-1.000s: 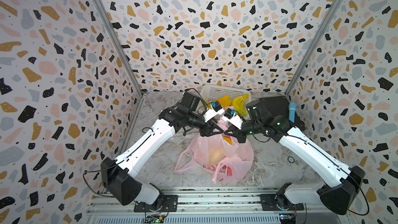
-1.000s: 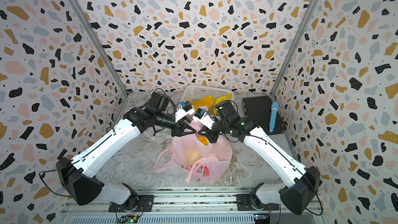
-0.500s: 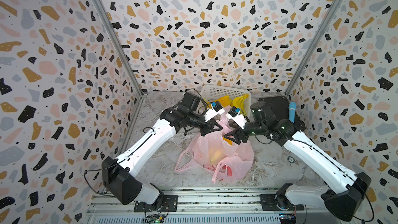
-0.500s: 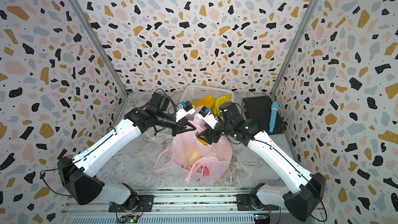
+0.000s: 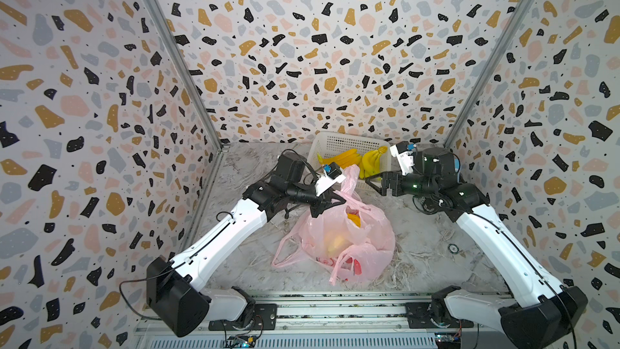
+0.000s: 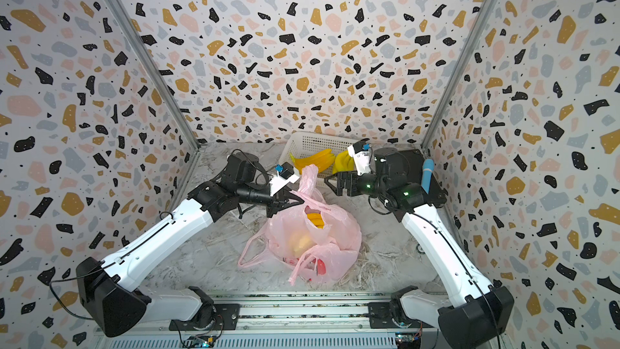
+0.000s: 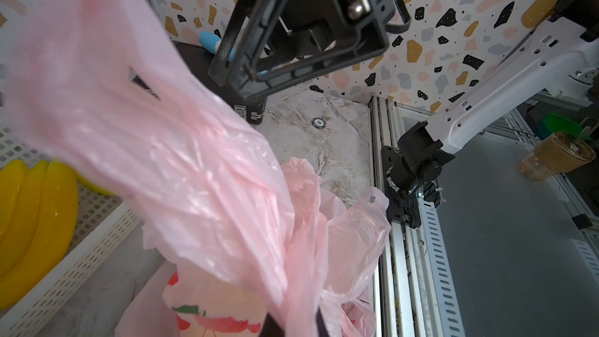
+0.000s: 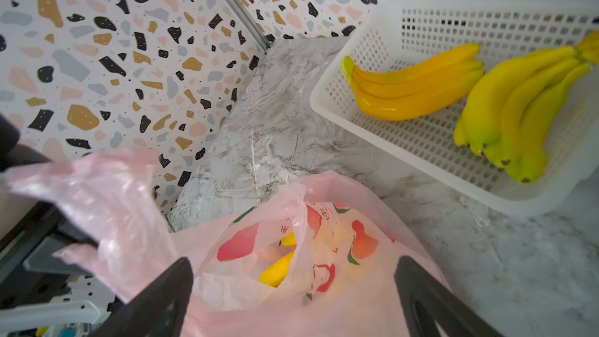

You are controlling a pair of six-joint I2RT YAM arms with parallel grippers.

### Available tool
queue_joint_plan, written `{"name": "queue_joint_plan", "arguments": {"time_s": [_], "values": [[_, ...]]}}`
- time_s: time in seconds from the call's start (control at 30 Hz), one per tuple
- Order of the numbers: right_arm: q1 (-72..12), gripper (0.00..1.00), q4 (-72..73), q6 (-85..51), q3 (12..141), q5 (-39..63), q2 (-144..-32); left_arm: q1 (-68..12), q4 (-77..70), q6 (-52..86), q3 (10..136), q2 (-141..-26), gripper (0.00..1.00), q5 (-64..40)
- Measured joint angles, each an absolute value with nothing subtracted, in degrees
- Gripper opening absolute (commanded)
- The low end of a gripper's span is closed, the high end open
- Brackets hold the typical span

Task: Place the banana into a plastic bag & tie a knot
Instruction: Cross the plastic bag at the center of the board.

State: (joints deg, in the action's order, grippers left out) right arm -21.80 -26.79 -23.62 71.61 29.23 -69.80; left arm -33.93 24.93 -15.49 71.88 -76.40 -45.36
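A pink plastic bag (image 5: 349, 240) (image 6: 315, 240) lies mid-table with a yellow banana (image 5: 354, 219) (image 8: 277, 270) showing in its open mouth. My left gripper (image 5: 330, 204) (image 6: 285, 203) (image 7: 291, 329) is shut on a gathered strip of the bag's top (image 7: 194, 173), whose free end stands up beside it (image 6: 310, 176). Right of that strip, in front of the basket, my right gripper (image 5: 374, 184) (image 6: 332, 184) (image 8: 293, 264) is open, clear of the bag and holding nothing. One loose handle loop (image 5: 285, 250) lies flat at the bag's left.
A white basket (image 5: 335, 137) (image 8: 327, 115) at the back holds two banana bunches (image 8: 415, 89) (image 8: 518, 115). A black case (image 6: 432, 189) with a blue cylinder (image 6: 427, 176) sits at the back right. The enclosure walls close in on three sides.
My right gripper has opened, let go of the bag's top and drawn back to the right toward the basket. My left gripper has shut on the bag's strip and stayed in place.
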Motion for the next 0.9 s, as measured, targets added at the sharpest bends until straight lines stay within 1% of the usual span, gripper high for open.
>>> {"name": "queue_joint_plan", "arguments": {"time_s": [0.13,0.2,0.23,0.3,0.4,0.47,0.53,0.67,0.83,0.9], "values": [[-20.7,0.99,-24.6,-30.3,72.1,29.9,-71.7,-33.9,24.1,-15.9,71.5,-76.4,0.00,-46.4],[-18.8,0.99,-18.9,-34.0,70.6,33.7,-71.8,-33.9,23.8,-15.9,71.5,-76.4,0.00,-47.0],[-17.7,0.98,-15.1,-36.4,69.5,35.9,-71.9,-33.9,23.8,-16.0,71.5,-76.4,0.00,-47.6],[-15.9,0.91,-8.8,-40.2,68.0,40.3,-73.3,-33.9,23.6,-16.1,71.5,-76.5,0.00,-48.8],[-14.8,0.89,-2.6,-43.5,68.0,45.6,-77.9,-33.9,23.3,-16.3,71.5,-76.9,0.00,-51.0],[-14.9,0.89,-1.0,-44.2,68.0,48.2,-80.3,-33.9,23.3,-16.6,71.6,-77.6,0.00,-52.6],[-14.9,0.86,-0.5,-44.1,68.0,50.7,-81.9,-33.9,23.6,-17.2,72.2,-78.9,0.00,-54.4],[-15.3,0.78,0.5,-43.9,68.8,56.1,-83.9,-33.9,25.0,-18.5,73.8,-82.0,0.00,-57.3],[-17.4,0.76,2.2,-43.3,69.6,61.3,-86.0,-33.9,28.2,-21.1,76.5,-84.6,0.00,-59.1],[-18.5,0.73,2.3,-43.0,69.6,63.0,-86.0,-33.9,30.2,-22.6,77.9,-85.5,0.00,-59.4]]}}
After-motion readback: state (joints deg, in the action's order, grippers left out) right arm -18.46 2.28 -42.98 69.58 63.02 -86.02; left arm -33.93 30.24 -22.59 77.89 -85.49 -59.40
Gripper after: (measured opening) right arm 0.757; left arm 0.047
